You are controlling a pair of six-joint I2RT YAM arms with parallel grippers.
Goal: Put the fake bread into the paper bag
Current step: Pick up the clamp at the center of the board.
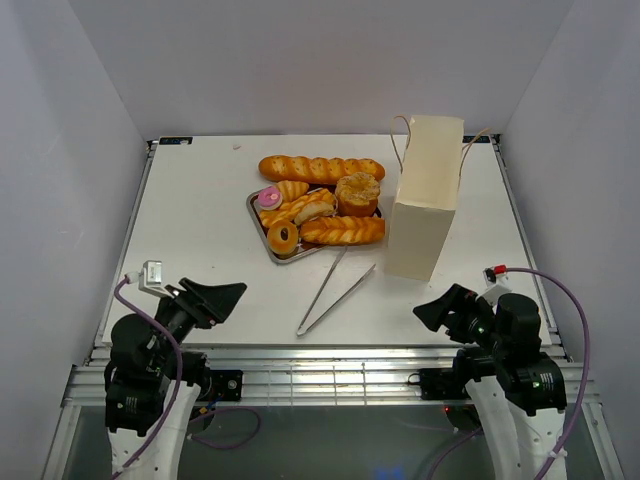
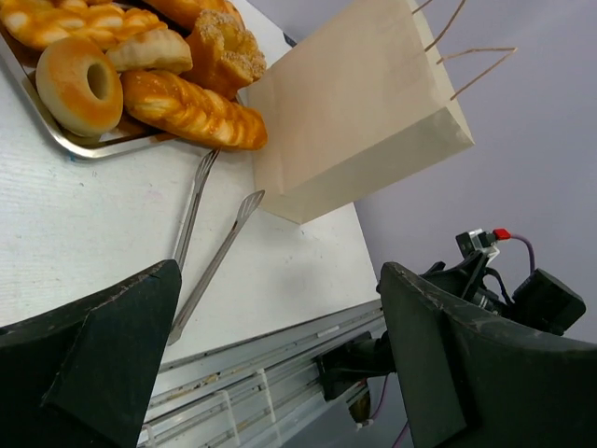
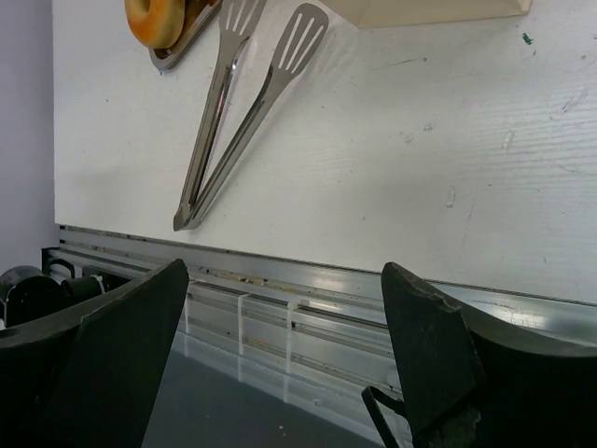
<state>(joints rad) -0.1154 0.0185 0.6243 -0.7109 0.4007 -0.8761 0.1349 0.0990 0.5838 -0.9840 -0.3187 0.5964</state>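
Fake bread (image 1: pixel 318 205) sits heaped on a metal tray (image 1: pixel 253 205) at the middle of the white table (image 1: pixel 200 230) in the top view. A long baguette (image 1: pixel 321 168) lies along the tray's far edge, its long axis running left to right across the frame. A twisted loaf (image 1: pixel 342 231) at the tray's lower right lies nearly parallel to it. The paper bag (image 1: pixel 427 195) stands upright just right of the tray, mouth up, its string handles at the top. Tongs (image 1: pixel 335 292) lie below the tray, tips toward the tray and joined end toward the lower left. The left gripper (image 1: pixel 215 297) at lower left and the right gripper (image 1: pixel 440 305) at lower right are both near the table's front edge, well apart from the bread.

From the left wrist, the left gripper (image 2: pixel 280 271) has its jaws spread wide with nothing between them. The bread fills the upper left corner, a ring donut (image 2: pixel 79 84) at the tray's near rim. The bag fills the upper middle, tilted in this view, its handles toward the upper right. The tongs run from the tray down toward the lower left.

From the right wrist, the right gripper (image 3: pixel 284 271) is likewise wide open and holds nothing. The donut shows at the top left, the tongs slant below it, and the bag's bottom edge (image 3: pixel 429 9) shows at the top.
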